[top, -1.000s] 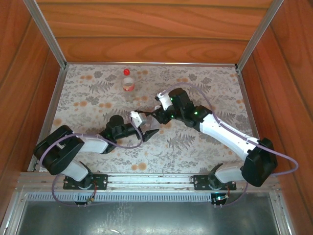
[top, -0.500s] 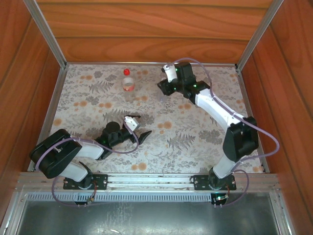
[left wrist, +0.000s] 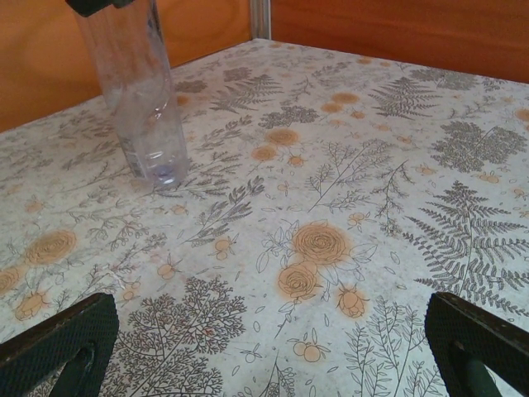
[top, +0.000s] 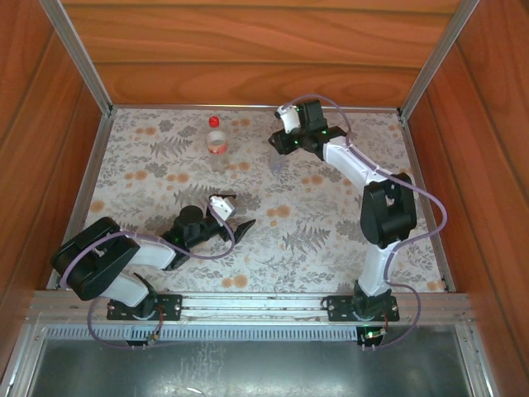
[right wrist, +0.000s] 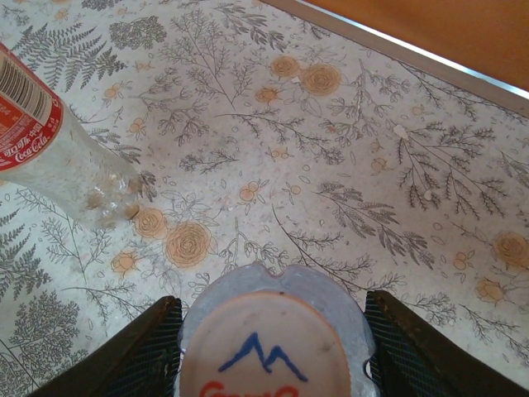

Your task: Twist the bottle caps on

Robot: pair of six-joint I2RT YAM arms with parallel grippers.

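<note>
Clasping the plain bottle (left wrist: 132, 99) near its top with the right pincer (top: 281, 142), closing on both sides of the shoulder as seen from the right wrist. Finishing, within the last second, a carry from the middle of the bench (top: 355, 240), away from a meeting with the left pincer (top: 238, 212), out to the far right part; now standing the bottle upright there, base seeming to touch the bench. Displaying the white cap (right wrist: 263, 351) already sitting on the neck, without revealing how tightly. Lying low near the front left, drawn back from that meeting point: the left pincer, spreading wide, holding nothing, facing the plain bottle from well apart. Standing upright at the far middle, well apart from both pincers and unmoved over the same second: the labelled bottle (top: 216, 145), wearing the red cap (top: 214, 121). Implying, as a judgement, two-armed work on the plain bottle ending and setting-down being under way, with release probably coming next; suggesting a task nearing completion, while leaving the tightness of either cap impossible to confirm.
</note>
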